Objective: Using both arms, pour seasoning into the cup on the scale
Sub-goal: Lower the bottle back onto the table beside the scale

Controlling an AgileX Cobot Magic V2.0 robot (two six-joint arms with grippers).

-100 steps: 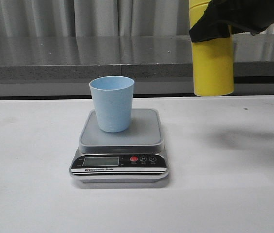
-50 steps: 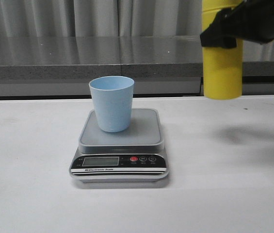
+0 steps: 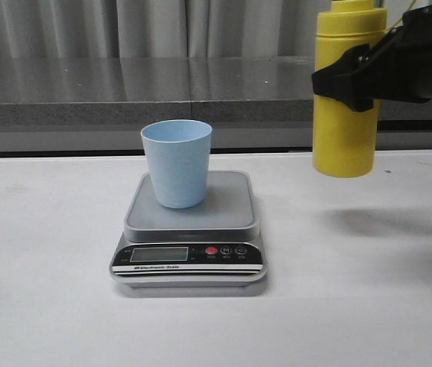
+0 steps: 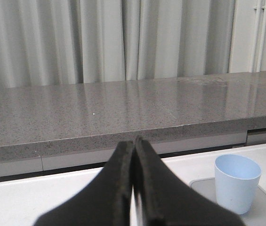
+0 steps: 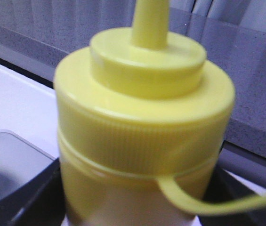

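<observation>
Holding the tall yellow plastic squeeze bottle (image 3: pixel 343 138) upright in its closed right fingers (image 3: pixel 351 79), left fingers (image 4: pixel 133 188) shut empty, it must next set it down on the table right of the scale.

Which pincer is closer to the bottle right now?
Right. The right pincer is clamped on the bottle, holding it above the table, right of the cup. The left pincer is shut and empty, off to the cup's left.

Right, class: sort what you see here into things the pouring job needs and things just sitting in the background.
Needed: seasoning bottle, held upright above the table by the right gripper; cup; scale; left gripper, closed.

Background: grey counter; curtains; white table.
</observation>
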